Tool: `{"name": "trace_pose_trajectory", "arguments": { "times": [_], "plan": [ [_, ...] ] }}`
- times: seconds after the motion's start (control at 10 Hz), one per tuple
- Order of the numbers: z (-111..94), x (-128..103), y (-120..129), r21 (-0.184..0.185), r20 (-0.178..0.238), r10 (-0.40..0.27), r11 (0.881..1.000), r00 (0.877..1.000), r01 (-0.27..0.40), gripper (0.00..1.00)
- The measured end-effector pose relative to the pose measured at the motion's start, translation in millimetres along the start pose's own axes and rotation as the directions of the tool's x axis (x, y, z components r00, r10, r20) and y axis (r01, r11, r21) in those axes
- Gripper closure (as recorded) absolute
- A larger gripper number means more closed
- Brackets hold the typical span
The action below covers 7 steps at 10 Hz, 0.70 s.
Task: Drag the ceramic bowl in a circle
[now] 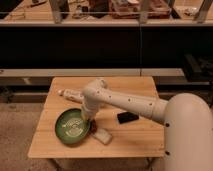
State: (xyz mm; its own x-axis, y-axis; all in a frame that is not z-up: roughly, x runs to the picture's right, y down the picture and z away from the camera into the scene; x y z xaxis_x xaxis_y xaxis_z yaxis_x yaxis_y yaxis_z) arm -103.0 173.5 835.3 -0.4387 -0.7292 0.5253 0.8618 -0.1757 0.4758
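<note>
The tool (86, 120) hangs at the end of the white arm (125, 102), low over the table (140, 142), right at the right-hand rim of the ceramic bowl (72, 127). The wrist above covers it, so I cannot tell whether it is clenched on the rim or released.

The ceramic bowl sits flat in the front-left part of the table, its mouth facing straight up. It is green with a paler whitish pattern inside. Being round, it has no long axis and points no particular way.

Just beside the bowl, to its right and a little nearer the front edge, lies a small white block (102, 135), set at a slant. Farther right, near the middle of the table, is a flat black object (128, 117), apart from the block. Behind the arm, towards the back-left, a long pale object (69, 93) lies on its side, its long side running roughly along the back edge.

The table is of light wood with a plain rectangular top, and it stands on a speckled greyish floor (20, 125). Behind it runs a pale horizontal ledge (30, 72), with dark panels above it. Higher up is a wooden shelf (30, 15) crowded with assorted things too small to make out.

No brand, label or writing can be read anywhere.
</note>
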Motion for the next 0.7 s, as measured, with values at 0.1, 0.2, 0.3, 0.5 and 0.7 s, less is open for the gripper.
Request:
{"name": "trace_pose_trajectory", "arguments": {
  "times": [0.1,0.2,0.3,0.5,0.7],
  "plan": [
    [-2,-5,-1,-0.014,-0.015,-0.022,1.000,1.000,0.022,1.00],
    [-3,-10,-6,-0.026,-0.024,-0.046,0.999,0.999,0.046,1.00],
    [-4,-13,-10,-0.034,-0.026,-0.061,0.998,0.998,0.060,1.00],
    [-4,-21,-18,-0.049,-0.027,-0.087,0.995,0.996,0.086,1.00],
    [-5,-28,-24,-0.057,-0.027,-0.102,0.993,0.994,0.100,1.00]
  ]
}}
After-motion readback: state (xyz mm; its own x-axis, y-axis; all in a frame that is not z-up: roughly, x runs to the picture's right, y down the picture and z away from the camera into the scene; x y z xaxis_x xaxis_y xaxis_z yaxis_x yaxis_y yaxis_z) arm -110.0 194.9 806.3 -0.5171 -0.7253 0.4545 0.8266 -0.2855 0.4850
